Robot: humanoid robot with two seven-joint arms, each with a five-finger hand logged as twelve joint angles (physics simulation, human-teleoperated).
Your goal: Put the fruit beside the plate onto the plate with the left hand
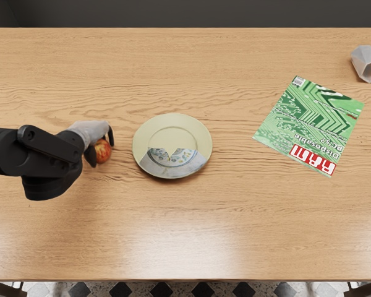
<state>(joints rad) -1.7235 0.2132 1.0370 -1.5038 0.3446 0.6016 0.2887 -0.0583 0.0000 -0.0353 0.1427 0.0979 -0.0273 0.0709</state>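
1. The left hand [90, 133] sits in the left-middle of the frame, its grey back turned up toward the camera. Its fingers [110, 137] are curled down over the fruit [102, 151], with the thumb on the fruit's near-left side, so the hand is closed around it.
2. The fruit is small, round and red-orange. Only its right part shows, below and between the fingers. It is low at the table surface, though the hand hides whether it touches the wood.
3. The left arm [31, 158] is dark and bulky. It comes in from the left edge at mid-height and ends at the wrist just left of the fruit.
4. The plate [173, 124] lies just right of the hand, a little left of the frame's centre. It is round, pale and glossy, with a grey, blue-patterned decoration in its lower part. The fruit is beside its left rim, apart from it and not on it.
5. A green magazine [309, 124] with a circuit-board pattern and a red title block lies flat in the right part of the frame, turned at a slant, well apart from the plate.
6. A grey angular object [368, 62] sits at the upper right edge, partly cut off.
7. All of this rests on a wooden table [185, 235] that fills nearly the whole frame.
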